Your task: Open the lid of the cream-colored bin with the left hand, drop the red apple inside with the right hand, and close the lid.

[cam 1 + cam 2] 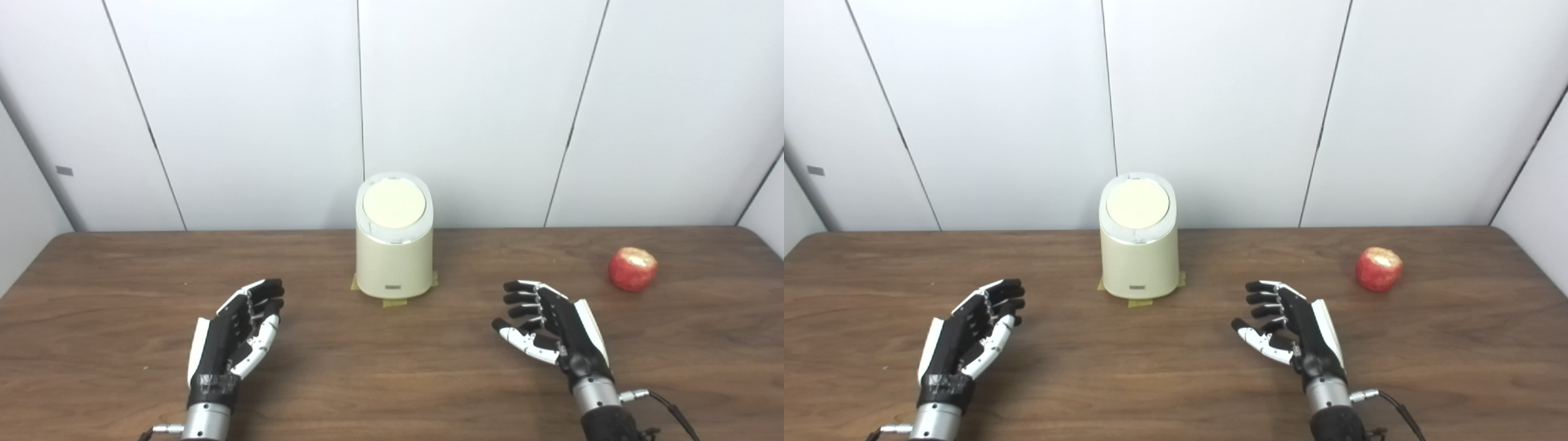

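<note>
- standing upright near the far edge of the table (122,343) is the cream-colored bin (394,260), roughly midway across, with its round lid (394,204) lying flat and shut on top.
- peeking out from under the bin's base are strips of yellowish tape (395,302), lying on the wood.
- sitting on the table well to the right of the bin is the red apple (633,269), with a pale patch showing on its upper side; nothing is touching it.
- hovering low over the near left part of the table is the left hand (236,334), palm turned inward, fingers curled and close together, holding nothing.
- hovering over the near right part is the right hand (551,327), palm also facing inward, fingers loosely curled and apart, gripping nothing.
- lying well apart from one another are both hands, the bin sitting farther back between them; the right hand is waiting nearer to the apple, yet clearly short of it.
- running behind the table is a white panelled wall (478,110) with thin dark seams.
</note>
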